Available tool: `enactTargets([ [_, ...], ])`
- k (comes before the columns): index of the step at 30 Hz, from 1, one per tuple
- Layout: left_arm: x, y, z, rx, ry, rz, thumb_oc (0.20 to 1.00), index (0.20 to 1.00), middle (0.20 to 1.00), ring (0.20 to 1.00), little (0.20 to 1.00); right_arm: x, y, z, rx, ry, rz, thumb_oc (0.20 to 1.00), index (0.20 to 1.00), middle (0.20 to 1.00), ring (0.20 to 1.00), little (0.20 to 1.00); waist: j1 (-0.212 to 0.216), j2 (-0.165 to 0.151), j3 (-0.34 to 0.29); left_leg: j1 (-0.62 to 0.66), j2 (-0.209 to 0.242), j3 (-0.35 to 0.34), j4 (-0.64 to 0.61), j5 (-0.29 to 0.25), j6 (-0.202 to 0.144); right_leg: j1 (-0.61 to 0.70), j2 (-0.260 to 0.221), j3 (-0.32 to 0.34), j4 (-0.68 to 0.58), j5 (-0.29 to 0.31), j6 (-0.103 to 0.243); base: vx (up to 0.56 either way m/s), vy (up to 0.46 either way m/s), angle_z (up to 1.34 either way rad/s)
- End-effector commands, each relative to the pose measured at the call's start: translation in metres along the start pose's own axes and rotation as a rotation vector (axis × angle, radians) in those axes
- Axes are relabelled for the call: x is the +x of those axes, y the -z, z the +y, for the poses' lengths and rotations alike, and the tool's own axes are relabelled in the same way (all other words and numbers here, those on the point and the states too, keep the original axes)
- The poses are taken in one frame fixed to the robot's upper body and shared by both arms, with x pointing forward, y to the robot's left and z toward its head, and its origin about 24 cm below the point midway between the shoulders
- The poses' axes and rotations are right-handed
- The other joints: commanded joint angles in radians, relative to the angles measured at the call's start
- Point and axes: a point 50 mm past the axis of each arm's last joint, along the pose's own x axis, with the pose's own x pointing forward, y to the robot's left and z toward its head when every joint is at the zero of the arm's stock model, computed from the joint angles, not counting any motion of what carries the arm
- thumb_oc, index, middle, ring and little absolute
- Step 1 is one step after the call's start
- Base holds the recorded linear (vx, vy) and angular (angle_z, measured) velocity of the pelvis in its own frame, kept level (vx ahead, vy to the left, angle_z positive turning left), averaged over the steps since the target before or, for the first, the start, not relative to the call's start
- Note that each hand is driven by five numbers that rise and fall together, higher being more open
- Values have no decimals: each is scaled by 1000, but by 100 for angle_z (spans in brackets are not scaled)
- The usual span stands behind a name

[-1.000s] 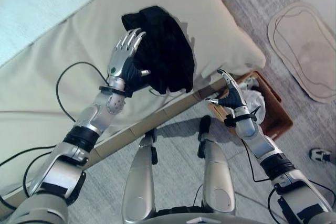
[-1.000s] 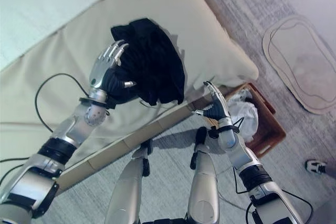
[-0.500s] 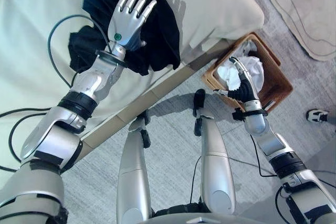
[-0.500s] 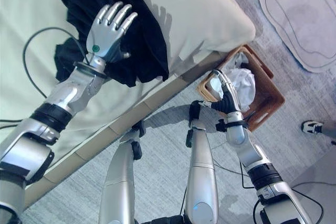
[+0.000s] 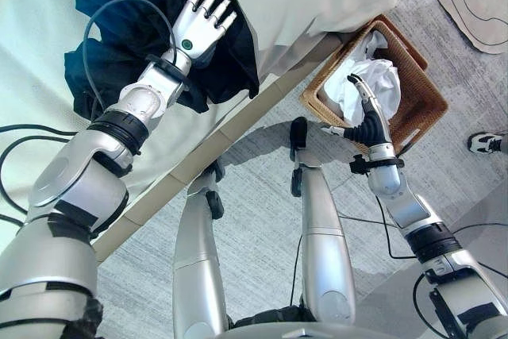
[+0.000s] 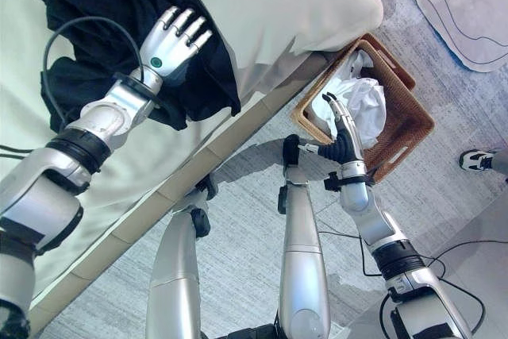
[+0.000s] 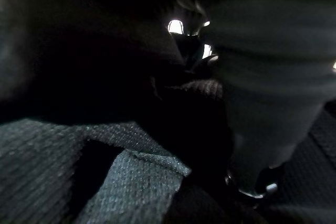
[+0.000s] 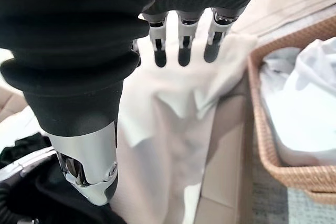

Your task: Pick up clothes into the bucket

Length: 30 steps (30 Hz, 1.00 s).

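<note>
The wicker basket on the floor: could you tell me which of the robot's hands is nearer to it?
Right. The right hand hangs open over the wicker basket's near rim; the left hand lies flat on the dark garment on the bed.

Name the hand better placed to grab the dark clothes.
Left. The left hand lies flat, fingers straight, on the dark clothes on the bed; the right hand hovers open by the basket.

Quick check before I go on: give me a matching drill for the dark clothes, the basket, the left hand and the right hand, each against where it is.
1 dark clothes
2 wicker basket
3 left hand
4 right hand

a on the floor, white cloth inside
b flat on the dark clothes
c on the bed
d open, over the basket's near rim

Pairs: 1-c, 2-a, 3-b, 4-d
</note>
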Motion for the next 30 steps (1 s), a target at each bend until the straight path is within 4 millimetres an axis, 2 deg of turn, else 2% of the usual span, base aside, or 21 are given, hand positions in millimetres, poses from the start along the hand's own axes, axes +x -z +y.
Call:
enactTargets([
  [1,-18,35,-15,80,126,75,1000,1000,1000,1000,1000,2,-5,-13,7,42,-46,1000,1000,1000,1000,1000,-3,16,-24,-9,-28,5,36,-83,38,21,18,19,-78,65,69,-72,-5,3],
  [2,-17,35,-15,80,126,75,1000,1000,1000,1000,1000,2,-5,-13,7,43,-46,1000,1000,1000,1000,1000,-6,12,-17,-19,-29,16,36,-57,44,15,13,13,-84,89,60,0,0,0],
  [3,-19,37,-16,79,149,79,473,473,473,473,473,3,-6,-14,6,40,-51,1000,1000,1000,1000,1000,-4,13,-16,-20,-29,15,38,-57,45,17,14,12,-84,88,59,0,0,0],
  [4,-20,40,-18,75,166,89,238,238,238,238,238,3,-6,-14,5,39,-48,1000,1000,1000,1000,1000,1,17,-22,-10,-29,3,37,-82,38,24,19,16,-77,63,67,0,-44,0],
  [5,-20,41,-18,73,173,97,200,200,200,200,200,3,-5,-15,2,38,-47,1000,1000,1000,1000,1000,-1,15,-17,-20,-30,12,37,-56,44,18,13,7,-82,85,57,77,-41,5],
  [6,-20,43,-17,67,176,106,200,200,200,200,200,3,-5,-15,1,36,-43,1000,1000,1000,1000,1000,3,18,-24,-8,-30,-2,35,-80,36,27,19,11,-76,59,66,-76,-32,3],
  [7,-20,42,-17,66,176,106,200,200,200,200,200,3,-5,-16,1,36,-43,1000,1000,1000,1000,1000,0,16,-18,-18,-31,8,35,-55,42,21,13,4,-82,83,56,3,-36,4],
  [15,-20,42,-15,25,151,116,200,200,200,200,200,-1,1,-10,13,16,-11,1000,1000,1000,1000,1000,10,17,-40,7,-32,-8,16,-43,33,51,16,-14,-89,77,51,-11,-19,3],
  [19,-25,36,-22,23,165,111,200,200,200,200,200,-1,2,-5,9,-3,-5,1000,1000,1000,1000,1000,18,15,-51,50,-32,-14,-10,-34,27,96,15,-25,-101,75,51,-3,-8,2],
  [27,-34,20,-34,-57,163,108,200,200,200,200,200,0,4,1,-11,-29,6,1000,1000,1000,1000,1000,45,24,-72,211,-41,-29,-100,-12,17,245,2,-48,-143,75,56,24,-21,7],
  [30,-38,4,-29,-225,67,133,200,200,200,200,200,-4,12,8,-8,-47,53,1000,1000,1000,1000,1000,76,28,-93,356,-52,-46,-181,5,13,392,-8,-71,-193,74,58,94,-44,15],
])
